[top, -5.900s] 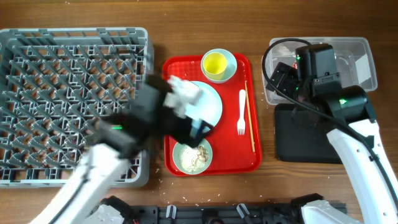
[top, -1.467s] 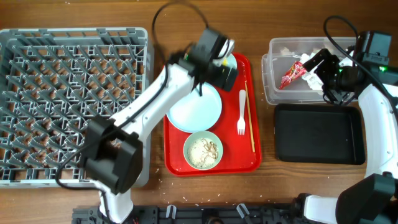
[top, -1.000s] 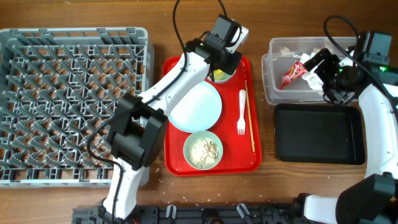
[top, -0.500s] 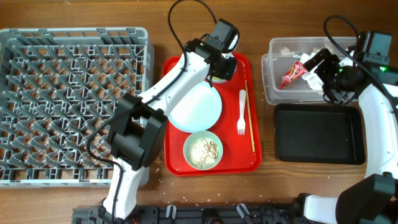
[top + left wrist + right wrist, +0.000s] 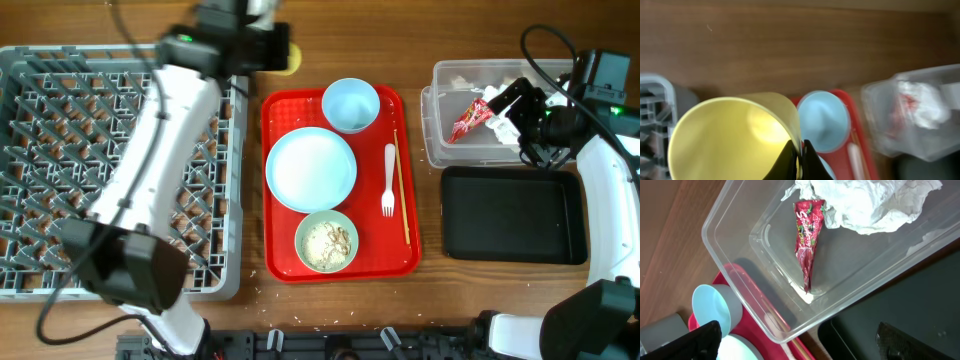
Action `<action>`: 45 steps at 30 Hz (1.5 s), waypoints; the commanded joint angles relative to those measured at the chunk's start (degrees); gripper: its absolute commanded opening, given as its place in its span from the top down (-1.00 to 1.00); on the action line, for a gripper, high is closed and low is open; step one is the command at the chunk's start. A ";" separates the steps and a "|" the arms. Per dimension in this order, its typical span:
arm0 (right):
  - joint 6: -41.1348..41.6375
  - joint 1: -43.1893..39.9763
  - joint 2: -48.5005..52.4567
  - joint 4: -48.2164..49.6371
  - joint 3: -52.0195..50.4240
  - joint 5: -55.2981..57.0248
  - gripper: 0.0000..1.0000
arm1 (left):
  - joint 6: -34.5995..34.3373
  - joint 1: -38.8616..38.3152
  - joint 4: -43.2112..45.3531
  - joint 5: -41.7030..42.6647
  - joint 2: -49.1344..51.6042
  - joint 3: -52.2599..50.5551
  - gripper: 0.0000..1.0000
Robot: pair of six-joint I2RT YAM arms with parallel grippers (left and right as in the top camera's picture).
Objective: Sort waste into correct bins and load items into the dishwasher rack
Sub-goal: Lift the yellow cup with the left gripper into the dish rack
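By the rack (image 5: 100, 52), your left gripper (image 5: 797, 150) had its jaws clamped on the rim of the yellow cup (image 5: 730, 135).

You held the cup just off the rack's right corner, on the side away from you, above bare wood and clear of the red tray (image 5: 275, 250). Your right gripper (image 5: 508, 108) hung with its jaws wide apart, holding nothing, over the clear tub (image 5: 436, 120), which sat next to the black tray (image 5: 510, 215). On the red tray sat the plate (image 5: 311, 170), an empty bowl (image 5: 350, 104), a bowl of scraps (image 5: 327, 241), the chopsticks (image 5: 400, 190) and the fork (image 5: 388, 185). In the tub lay the tissue (image 5: 865, 205) and the wrapper (image 5: 807, 235).
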 commanded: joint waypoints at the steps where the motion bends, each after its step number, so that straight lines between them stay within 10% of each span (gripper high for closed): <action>1: 0.37 -0.02 -0.57 0.20 0.48 0.59 -0.99 | -1.70 15.45 -0.79 26.01 -0.09 0.09 0.92; 8: 0.37 -0.02 -0.57 0.20 0.48 0.59 -0.99 | -1.68 43.89 -3.37 52.81 2.43 -6.51 0.92; 22: 0.39 -0.02 -0.57 0.35 0.48 0.59 -0.99 | -2.03 55.60 7.65 60.22 4.00 -33.24 0.91; 45: 0.35 -0.02 -0.57 0.35 0.50 0.59 -0.99 | -5.81 58.49 2.01 22.86 -4.48 -33.24 0.60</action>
